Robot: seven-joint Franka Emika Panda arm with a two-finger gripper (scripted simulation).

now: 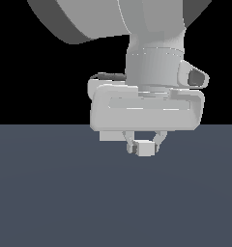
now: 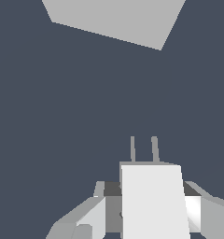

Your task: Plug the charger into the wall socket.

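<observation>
From the exterior view I see my big grey arm (image 1: 152, 58) come down over the dark blue worktop (image 1: 50, 202). My claw (image 1: 145, 143) hangs under it. It pinches the charger (image 1: 145, 148), one finger on each side. The charger looks like a little white block there. It sits just above the worktop. I cannot tell if it touches. That view does not show the prongs, and it shows only a bit of the socket.

The wrist view shows more. There the charger (image 2: 153, 200) is a big white block between my two fingers (image 2: 93, 217). Two thin grey prongs (image 2: 143, 149) stick out of its far end, side by side. The block's long side runs the same way as the prongs, away from my wrist. The prongs point out over the worktop (image 2: 62, 116) toward the socket (image 2: 116, 18). I only see part of the socket, a flat pale grey shape cut off by the picture's edge. I cannot see its holes. The charger and the socket are well apart. Between them I see only bare blue worktop.
</observation>
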